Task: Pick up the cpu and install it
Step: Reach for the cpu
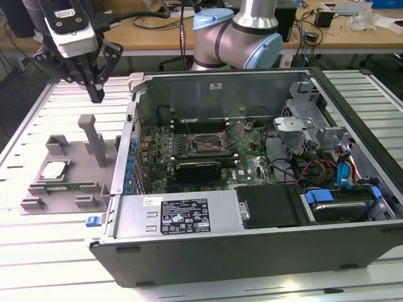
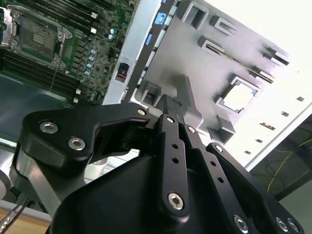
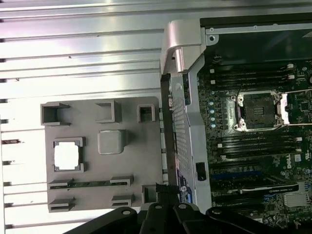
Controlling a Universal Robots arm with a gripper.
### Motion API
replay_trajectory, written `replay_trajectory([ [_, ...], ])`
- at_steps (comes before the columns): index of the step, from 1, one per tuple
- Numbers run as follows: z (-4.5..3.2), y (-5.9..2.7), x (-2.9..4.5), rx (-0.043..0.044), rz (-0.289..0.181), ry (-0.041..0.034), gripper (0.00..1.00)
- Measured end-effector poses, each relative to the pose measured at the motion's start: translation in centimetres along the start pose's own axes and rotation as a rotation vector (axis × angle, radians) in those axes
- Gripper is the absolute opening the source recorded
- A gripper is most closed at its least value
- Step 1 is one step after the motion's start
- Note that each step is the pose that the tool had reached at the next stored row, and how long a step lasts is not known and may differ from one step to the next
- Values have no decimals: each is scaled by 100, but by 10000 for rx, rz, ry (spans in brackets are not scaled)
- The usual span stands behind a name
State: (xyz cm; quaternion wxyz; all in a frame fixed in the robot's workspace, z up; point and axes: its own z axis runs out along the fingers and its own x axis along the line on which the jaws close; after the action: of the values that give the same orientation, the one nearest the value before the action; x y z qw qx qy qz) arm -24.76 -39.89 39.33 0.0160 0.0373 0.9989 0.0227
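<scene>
1. On the exterior view's left, a grey fixture tray lay on the slatted metal counter. The cpu sat in a square pocket near the tray's left edge.
2. The first wrist view looked straight down on the cpu, a glaring white square. The second wrist view saw it at a slant, past the tray's upright post.
3. The cpu lay flat with its shiny top upward and its edges parallel to the tray's sides. It looked near enough square that no long axis could be told.
4. The gripper hung above the tray's far end. Its jaws were clenched together on nothing. The cpu lay lower, to the exterior view's left of them and nearer the camera, well apart.
5. In the second wrist view the gripper tip stood before the post.
6. Further right stood the open computer case. Its bare socket showed in the exterior view and in both wrist views.
7. The exterior view also took in the arm's joint behind the case and coloured cables at the right.
</scene>
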Motion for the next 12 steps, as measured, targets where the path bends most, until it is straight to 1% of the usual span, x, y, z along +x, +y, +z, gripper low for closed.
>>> replay_trajectory([
  [2,-2,-5,74,-1,1,-9,11],
  [4,-3,-8,110,-3,0,-13,11],
  [7,-8,-18,246,-39,-1,-35,11],
  [9,-7,-27,364,-49,-1,-55,11],
  [10,-1,-31,404,-50,-3,-64,11],
  [11,4,-32,424,-51,-3,-69,11],
  [12,17,-35,460,-51,-3,-78,11],
])
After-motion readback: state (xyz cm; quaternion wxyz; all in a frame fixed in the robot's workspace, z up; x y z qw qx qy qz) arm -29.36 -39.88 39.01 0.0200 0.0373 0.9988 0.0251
